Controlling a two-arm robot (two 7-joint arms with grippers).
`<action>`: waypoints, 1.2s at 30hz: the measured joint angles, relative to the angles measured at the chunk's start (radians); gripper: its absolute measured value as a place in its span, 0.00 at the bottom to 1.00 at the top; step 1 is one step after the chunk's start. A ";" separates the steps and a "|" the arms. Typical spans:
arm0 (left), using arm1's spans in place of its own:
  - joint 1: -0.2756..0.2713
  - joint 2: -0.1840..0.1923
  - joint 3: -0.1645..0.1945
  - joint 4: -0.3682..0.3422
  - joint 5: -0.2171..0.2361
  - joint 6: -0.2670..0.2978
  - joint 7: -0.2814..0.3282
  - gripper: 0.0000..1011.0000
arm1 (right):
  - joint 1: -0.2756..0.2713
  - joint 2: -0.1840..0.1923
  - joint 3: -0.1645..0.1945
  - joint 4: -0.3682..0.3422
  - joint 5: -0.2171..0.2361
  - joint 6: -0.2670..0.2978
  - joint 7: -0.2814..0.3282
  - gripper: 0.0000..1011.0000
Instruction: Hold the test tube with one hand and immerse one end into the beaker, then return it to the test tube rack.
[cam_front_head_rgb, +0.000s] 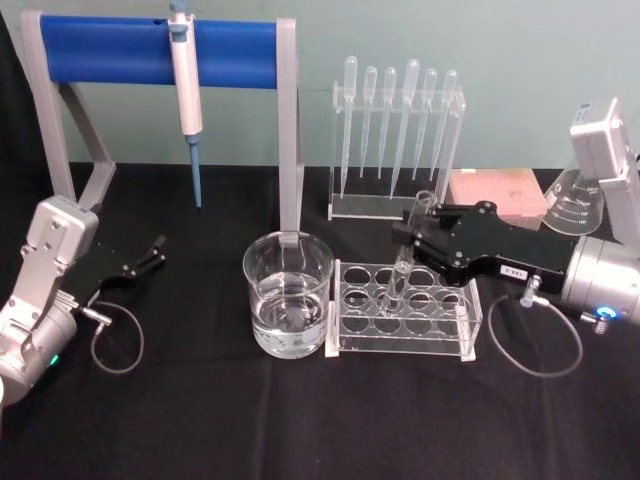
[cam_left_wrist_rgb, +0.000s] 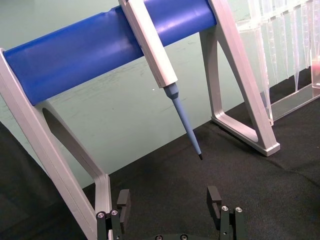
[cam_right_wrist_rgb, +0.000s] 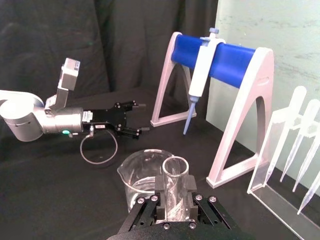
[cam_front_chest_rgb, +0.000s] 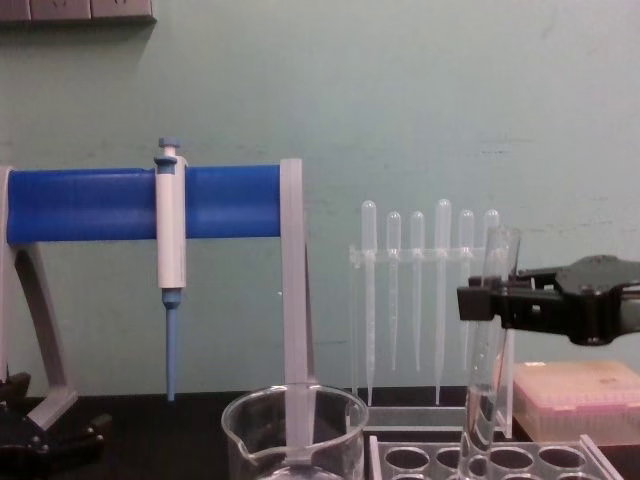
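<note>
The test tube (cam_front_head_rgb: 408, 250) is a clear glass tube that leans a little, with its lower end down in a hole of the clear rack (cam_front_head_rgb: 400, 318). My right gripper (cam_front_head_rgb: 415, 238) is shut on its upper part, just under the flared rim. In the chest view the test tube (cam_front_chest_rgb: 487, 340) rises from the rack with the right gripper (cam_front_chest_rgb: 484, 301) clamped on it. The right wrist view shows the test tube (cam_right_wrist_rgb: 175, 186) between the fingers, with the beaker (cam_right_wrist_rgb: 141, 179) just beyond it. The beaker (cam_front_head_rgb: 288, 295) holds clear liquid and stands left of the rack. My left gripper (cam_front_head_rgb: 157, 251) is open and parked at the far left.
A blue-barred stand (cam_front_head_rgb: 160, 50) with a hanging white and blue pipettor (cam_front_head_rgb: 186, 85) rises behind the beaker. A rack of plastic pipettes (cam_front_head_rgb: 397, 130), a pink box (cam_front_head_rgb: 497, 192) and a glass flask (cam_front_head_rgb: 575, 205) stand at the back right. The left gripper (cam_left_wrist_rgb: 169, 202) faces the pipettor (cam_left_wrist_rgb: 150, 45).
</note>
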 joint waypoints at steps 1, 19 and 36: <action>0.000 0.000 0.000 0.000 0.000 0.000 0.000 0.99 | -0.001 -0.001 0.000 0.002 -0.001 -0.001 0.000 0.24; 0.000 0.000 0.000 0.000 0.000 0.000 0.000 0.99 | -0.007 -0.039 -0.014 0.073 -0.048 -0.018 0.006 0.24; 0.000 0.000 0.000 0.000 0.000 0.000 0.000 0.99 | -0.003 -0.061 -0.025 0.092 -0.100 -0.029 0.012 0.24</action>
